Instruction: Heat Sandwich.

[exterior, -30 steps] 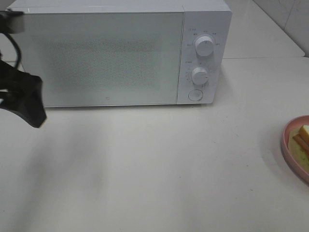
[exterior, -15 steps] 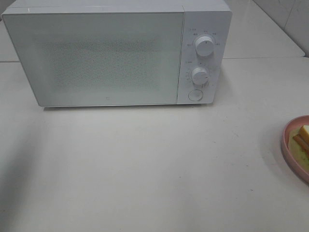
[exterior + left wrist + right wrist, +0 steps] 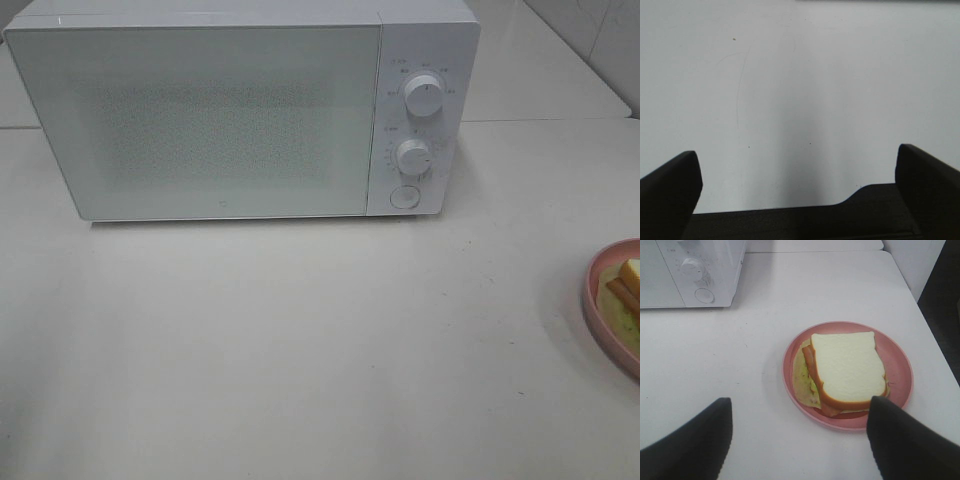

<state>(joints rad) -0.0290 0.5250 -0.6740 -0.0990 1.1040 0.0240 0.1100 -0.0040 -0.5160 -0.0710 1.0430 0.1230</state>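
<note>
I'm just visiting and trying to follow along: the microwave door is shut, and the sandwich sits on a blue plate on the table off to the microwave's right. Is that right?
Nearly. The plate is pink, not blue, as the right wrist view shows clearly. The rest holds: the microwave door is shut, and the sandwich sits on that plate on the table, to the microwave's right.

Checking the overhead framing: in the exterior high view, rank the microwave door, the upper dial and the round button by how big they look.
1. Microwave door
2. Upper dial
3. Round button, only slightly smaller than the dial
</note>
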